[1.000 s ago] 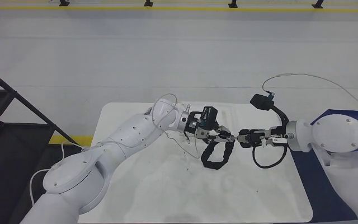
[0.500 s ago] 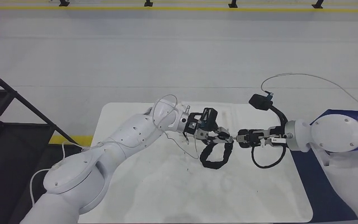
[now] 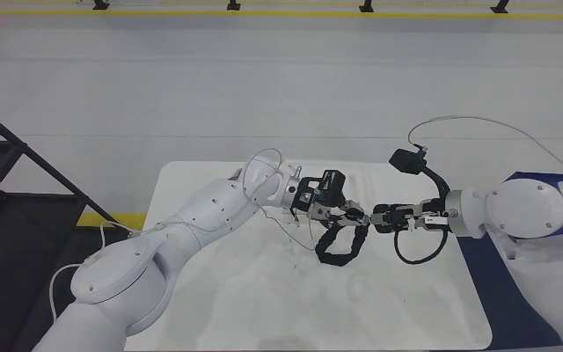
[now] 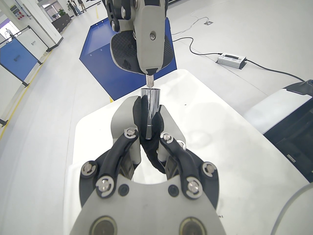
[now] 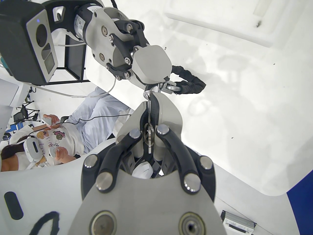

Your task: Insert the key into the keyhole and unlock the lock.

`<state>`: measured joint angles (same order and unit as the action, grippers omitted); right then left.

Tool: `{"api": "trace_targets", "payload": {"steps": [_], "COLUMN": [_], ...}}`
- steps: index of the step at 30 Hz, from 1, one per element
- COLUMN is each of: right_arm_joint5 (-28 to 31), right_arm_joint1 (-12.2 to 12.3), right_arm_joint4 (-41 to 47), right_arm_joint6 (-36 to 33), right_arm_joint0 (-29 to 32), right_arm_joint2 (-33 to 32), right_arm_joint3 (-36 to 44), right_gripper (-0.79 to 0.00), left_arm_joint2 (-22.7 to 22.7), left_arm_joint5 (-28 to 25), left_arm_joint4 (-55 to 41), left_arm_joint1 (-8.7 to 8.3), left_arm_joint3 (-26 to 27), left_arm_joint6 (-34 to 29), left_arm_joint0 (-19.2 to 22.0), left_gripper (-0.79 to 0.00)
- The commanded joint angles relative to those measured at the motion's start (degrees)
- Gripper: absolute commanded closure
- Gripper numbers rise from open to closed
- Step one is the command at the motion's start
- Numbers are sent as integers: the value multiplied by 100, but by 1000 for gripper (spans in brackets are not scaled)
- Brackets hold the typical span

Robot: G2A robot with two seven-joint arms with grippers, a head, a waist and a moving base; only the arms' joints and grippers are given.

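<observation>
**Top view.** The left gripper (image 3: 346, 211) and the right gripper (image 3: 369, 217) meet tip to tip over the middle of the white desk (image 3: 405, 299). The lock (image 3: 338, 249) is held between them. Its black cable (image 3: 327, 255) sags in a loop below the left gripper, and I cannot tell whether the loop touches the desk. The key is too small to make out here.

**Left wrist view.** The left gripper's (image 4: 149, 110) fingers (image 4: 123, 116) are clamped on the lock's chrome cylinder (image 4: 151, 103). The cylinder sticks out past the fingertips, with black cable sleeve packed between the pads behind it. Facing it, the right gripper (image 4: 144, 68) holds the key (image 4: 149, 80). Only the key's short tip shows, and the rest is hidden between the fingers. The tip lines up with the cylinder's end and sits right at it. The keyhole faces away, so I cannot tell whether the tip has gone in.

**Right wrist view.** The right gripper's (image 5: 149, 106) fingers (image 5: 168, 116) are pressed together on the key (image 5: 148, 112), seen edge-on as a thin blade. A ring (image 5: 148, 133) hangs from its back end between the fingers. The key's tip reaches the left gripper (image 5: 156, 85), where one finger hides most of the lock's metal end. The cable (image 5: 189, 84) curves out sideways above the desk (image 5: 244, 99).
</observation>
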<state>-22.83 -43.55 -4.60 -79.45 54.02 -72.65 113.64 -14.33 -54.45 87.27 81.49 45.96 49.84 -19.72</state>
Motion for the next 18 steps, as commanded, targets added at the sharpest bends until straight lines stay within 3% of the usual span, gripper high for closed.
{"api": "trace_targets", "payload": {"steps": [1, 18], "right_arm_joint5": [3, -57], "right_arm_joint1": [4, 40], "right_arm_joint4": [13, -10], "right_arm_joint6": [-1, 16], "right_arm_joint0": [-1, -55], "right_arm_joint2": [13, 130], "right_arm_joint3": [-8, -44], "right_gripper": [0, 0], "left_arm_joint2": [6, 54], "left_arm_joint5": [0, 41], "left_arm_joint4": [-18, -51], "left_arm_joint1": [4, 17], "left_arm_joint3": [-2, -39], "left_arm_joint6": [-1, 41], "left_arm_joint0": [3, 27], "left_gripper": [0, 0]}}
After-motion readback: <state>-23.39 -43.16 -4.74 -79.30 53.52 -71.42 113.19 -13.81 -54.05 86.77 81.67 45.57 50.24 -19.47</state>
